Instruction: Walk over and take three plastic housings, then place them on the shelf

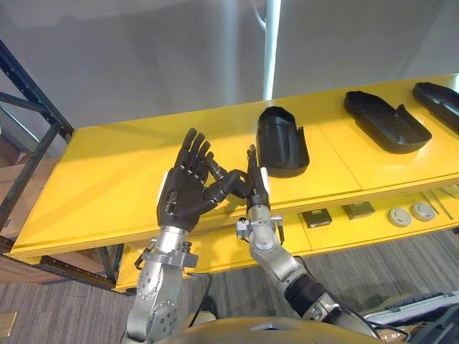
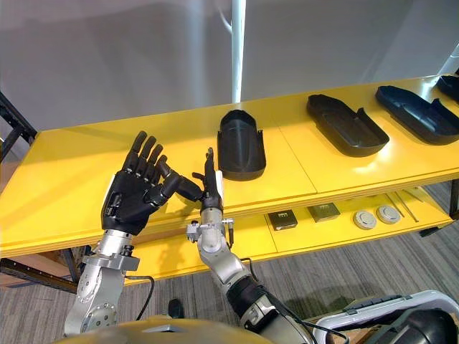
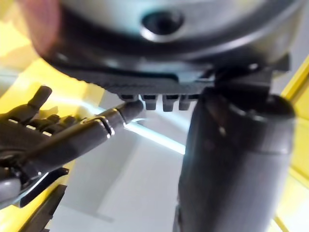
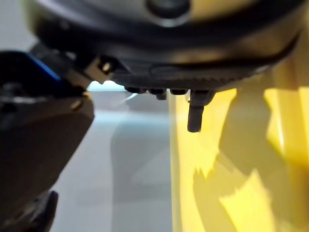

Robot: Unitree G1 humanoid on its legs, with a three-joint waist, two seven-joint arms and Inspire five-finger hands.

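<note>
My left hand (image 1: 185,190) is up closest in front of me, palm turned back toward me, fingers straight and spread, holding nothing. Its thumb reaches sideways to my right hand (image 1: 256,188), and the tip seems to touch that hand's palm. The right hand stands edge-on just beside the left, fingers straight, close together and pointing up, also empty.

Both hands hang over the front edge of the yellow shelf (image 1: 107,179). Past the right hand's fingertips, slightly to its outer side, the nearest housing (image 1: 282,142) lies on the top board, black, its hollow side up, apart from the hand. Further out to the right of that hand lies the second housing (image 1: 387,120), long and dark, also hollow side up. The third housing (image 1: 439,100) sits beyond it, with a fourth further right at the far end of the board. All four lie in a row, well apart from one another, and neither hand touches any of them.

Below and to the right of my right wrist, the lower board (image 1: 215,251) carries two small dark square parts (image 1: 315,217) and two round grey discs (image 1: 399,216). Beyond my left hand, off its outer side, stands a dark metal frame (image 1: 29,93), and a grey wall (image 1: 143,57) rises behind the shelf.
</note>
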